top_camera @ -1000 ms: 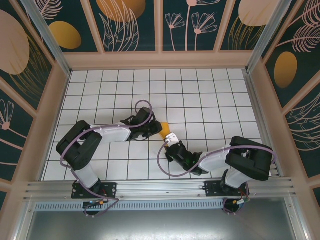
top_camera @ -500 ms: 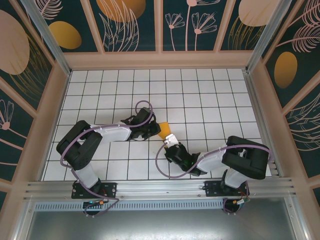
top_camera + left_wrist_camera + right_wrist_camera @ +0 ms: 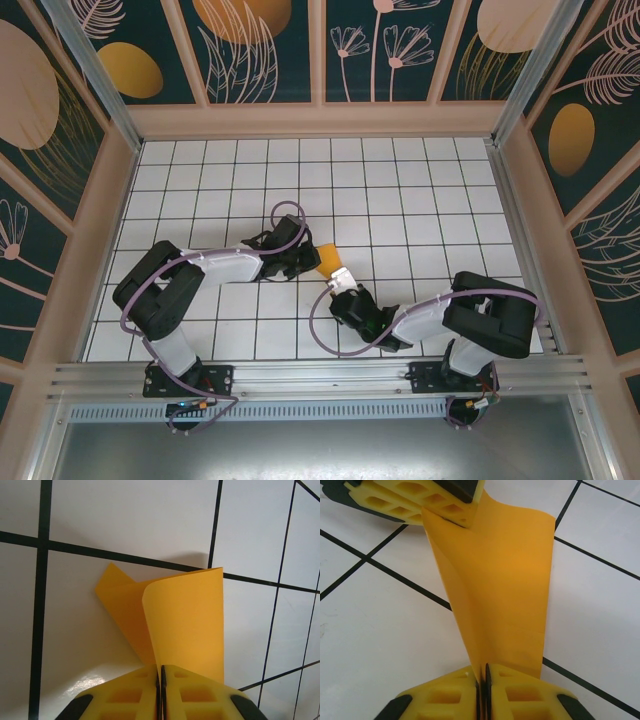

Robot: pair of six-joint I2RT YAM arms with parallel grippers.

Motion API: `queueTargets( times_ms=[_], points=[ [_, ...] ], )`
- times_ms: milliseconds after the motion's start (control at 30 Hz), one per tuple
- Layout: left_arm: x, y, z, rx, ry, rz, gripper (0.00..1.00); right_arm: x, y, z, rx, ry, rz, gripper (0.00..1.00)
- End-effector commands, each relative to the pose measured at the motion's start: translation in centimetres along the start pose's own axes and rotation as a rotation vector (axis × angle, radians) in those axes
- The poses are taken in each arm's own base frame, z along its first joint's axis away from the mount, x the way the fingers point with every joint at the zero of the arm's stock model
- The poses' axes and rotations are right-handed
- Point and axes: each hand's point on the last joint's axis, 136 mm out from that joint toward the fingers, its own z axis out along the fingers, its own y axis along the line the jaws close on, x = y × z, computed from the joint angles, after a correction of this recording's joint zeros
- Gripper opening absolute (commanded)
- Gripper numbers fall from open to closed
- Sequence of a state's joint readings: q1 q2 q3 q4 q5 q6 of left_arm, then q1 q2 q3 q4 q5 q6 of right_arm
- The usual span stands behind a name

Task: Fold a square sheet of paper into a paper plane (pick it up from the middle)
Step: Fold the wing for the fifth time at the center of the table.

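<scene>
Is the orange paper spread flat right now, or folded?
Folded, not flat. The square sheet of paper curls over itself in two layers, pinched at opposite ends by the left claw and the right claw.

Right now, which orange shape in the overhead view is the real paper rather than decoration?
The small orange-yellow paper at mid-table, pinched between the left gripper and the right gripper. The other orange shapes are ovals painted on the walls.

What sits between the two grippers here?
The square sheet of paper spans it; left gripper and right gripper each pinch an end. Clear in the right wrist view.
</scene>
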State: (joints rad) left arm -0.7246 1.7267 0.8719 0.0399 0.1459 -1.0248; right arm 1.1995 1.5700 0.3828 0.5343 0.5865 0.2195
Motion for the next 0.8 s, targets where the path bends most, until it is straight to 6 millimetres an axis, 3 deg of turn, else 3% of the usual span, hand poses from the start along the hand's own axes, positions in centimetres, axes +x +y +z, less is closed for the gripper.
queueTargets(
  times_ms=[0, 167, 333, 467, 600, 767],
  points=[
    [-0.9, -0.4, -0.4, -0.008, -0.022, 0.015, 0.12, -0.1, 0.0, 0.0, 0.013, 0.000, 0.008, 0.08],
    [-1.5, -1.0, -1.8, 0.008, -0.063, 0.027, 0.17, -0.5, 0.3, -0.1, -0.015, -0.005, 0.057, 0.01],
    [-2.6, -0.5, -4.3, -0.001, -0.160, 0.014, 0.41, -1.6, 1.0, -0.8, -0.165, -0.021, 0.217, 0.00],
    [-3.3, 0.3, -6.5, -0.009, -0.246, -0.003, 0.52, -2.9, 1.3, -1.7, -0.315, -0.035, 0.381, 0.00],
    [-3.7, 0.7, -7.9, 0.001, -0.299, -0.014, 0.54, -3.6, 1.2, -2.0, -0.415, -0.024, 0.506, 0.00],
    [-3.3, 0.3, -7.9, 0.033, -0.288, -0.005, 0.53, -3.3, 0.9, -1.6, -0.453, 0.016, 0.585, 0.00]
  ],
)
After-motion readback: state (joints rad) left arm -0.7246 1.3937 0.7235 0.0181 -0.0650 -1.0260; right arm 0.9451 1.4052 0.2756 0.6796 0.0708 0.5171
